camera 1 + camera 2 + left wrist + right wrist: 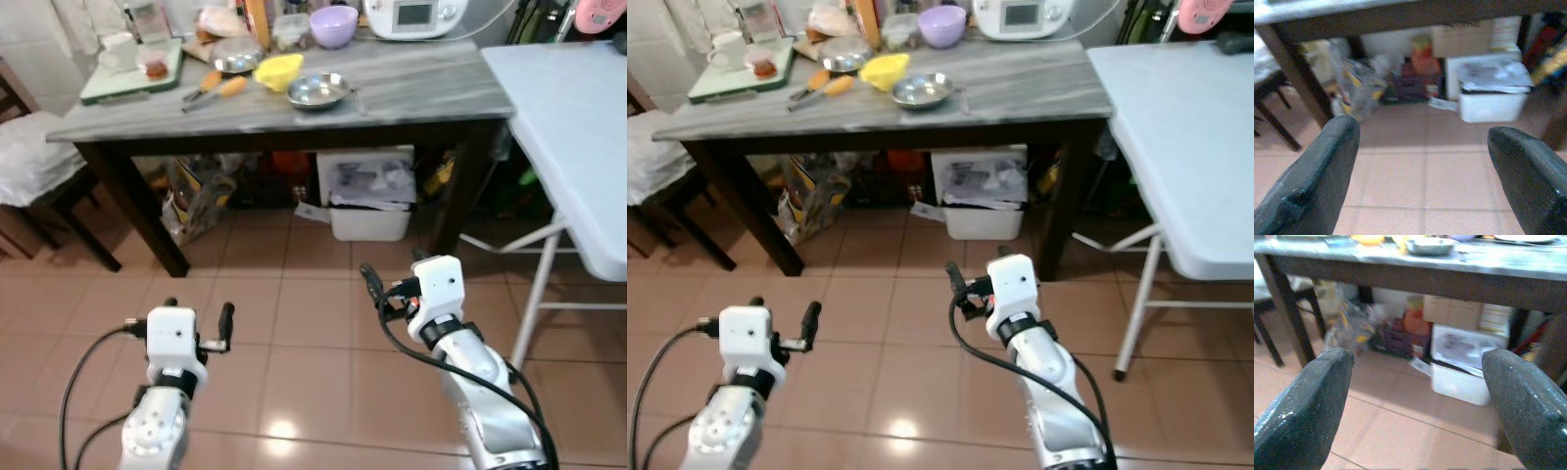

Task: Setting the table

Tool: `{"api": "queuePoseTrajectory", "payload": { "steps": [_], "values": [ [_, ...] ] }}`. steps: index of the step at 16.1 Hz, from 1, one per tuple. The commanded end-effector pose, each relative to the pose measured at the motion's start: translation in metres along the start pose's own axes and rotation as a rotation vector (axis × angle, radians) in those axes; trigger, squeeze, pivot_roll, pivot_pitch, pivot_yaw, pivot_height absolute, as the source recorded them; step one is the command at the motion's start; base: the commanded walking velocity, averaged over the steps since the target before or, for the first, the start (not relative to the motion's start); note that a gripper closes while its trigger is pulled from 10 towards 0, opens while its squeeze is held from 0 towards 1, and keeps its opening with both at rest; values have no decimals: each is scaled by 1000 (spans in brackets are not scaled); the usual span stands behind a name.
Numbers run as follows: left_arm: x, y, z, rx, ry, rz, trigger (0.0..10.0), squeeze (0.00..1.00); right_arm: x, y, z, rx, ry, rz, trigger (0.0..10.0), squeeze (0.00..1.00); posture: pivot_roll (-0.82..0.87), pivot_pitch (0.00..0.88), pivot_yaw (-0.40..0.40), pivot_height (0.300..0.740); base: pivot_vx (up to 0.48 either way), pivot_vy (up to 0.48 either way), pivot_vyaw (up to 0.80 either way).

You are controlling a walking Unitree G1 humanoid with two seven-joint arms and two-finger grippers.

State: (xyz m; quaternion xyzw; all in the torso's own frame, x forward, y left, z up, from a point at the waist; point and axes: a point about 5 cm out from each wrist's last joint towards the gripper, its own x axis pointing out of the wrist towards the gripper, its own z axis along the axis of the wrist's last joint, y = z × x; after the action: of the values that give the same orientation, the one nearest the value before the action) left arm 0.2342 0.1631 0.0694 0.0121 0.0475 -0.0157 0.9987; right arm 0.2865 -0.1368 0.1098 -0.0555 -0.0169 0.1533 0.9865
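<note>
**Both grippers empty, at about table-top height, short of table**

Left gripper (1422, 171): fingers spread wide, nothing between them, bottom left of the eye views over the tile floor (294, 323). Right gripper (1418, 401): same, wide open and empty, bottom centre-right.

Table (411, 93), grey top on dark legs, runs across the upper frame, well apart from both grippers. On it:
- steel bowl (317, 91) near the front edge, centre; looks empty
- yellow bowl (278, 70) just beside it, upper left; tilted, contents unclear
- second steel bowl (235, 62) behind that
- purple bowl (334, 25) at the back; inside not visible
- orange-handled tools (214, 90) left of the yellow bowl
- green tray (108, 88) at far left, holding a white mug (116, 51) and a small cup (154, 65) with something reddish in it
- white appliance (416, 16) at top centre-right

Under the table: white bin (370, 211) with papers on top, plus bags. White folding table (578, 137) at right edge.
</note>
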Motion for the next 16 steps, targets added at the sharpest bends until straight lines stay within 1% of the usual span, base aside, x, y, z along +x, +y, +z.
{"api": "queuePoseTrajectory", "payload": {
  "steps": [1, 5, 7, 10, 13, 16],
  "values": [
    [-1, 5, 0, 11, 3, 8, 10000, 0, 2, 3, 1, 4, -2, 7, 10000, 0, -120, 111, 114, 740, 0, -409, 0],
    [0, -2, 1, -2, 3, -18, 10000, 0, 3, 4, -1, 17, 11, -3, 10000, 0, -121, 135, 103, 740, 0, -404, 0],
    [-4, -9, -3, -15, 16, -25, 10000, 0, 1, 5, -7, 39, 45, -3, 10000, 0, -119, 160, 81, 740, 0, -384, 0],
    [-8, -12, -7, -30, 26, -12, 10000, 0, -4, 5, -10, 28, 69, 19, 10000, 0, -124, 176, 53, 740, 0, -380, 0],
    [-9, -15, -9, -50, 26, 10, 10000, 0, -3, 2, -8, 9, 81, 43, 10000, 0, -131, 180, 20, 740, 0, -377, 0],
    [-9, -17, -10, -59, 25, 21, 10000, 0, -3, 0, -7, -3, 85, 55, 10000, 0, -142, 179, 3, 740, 0, -345, 0]
  ]
}}
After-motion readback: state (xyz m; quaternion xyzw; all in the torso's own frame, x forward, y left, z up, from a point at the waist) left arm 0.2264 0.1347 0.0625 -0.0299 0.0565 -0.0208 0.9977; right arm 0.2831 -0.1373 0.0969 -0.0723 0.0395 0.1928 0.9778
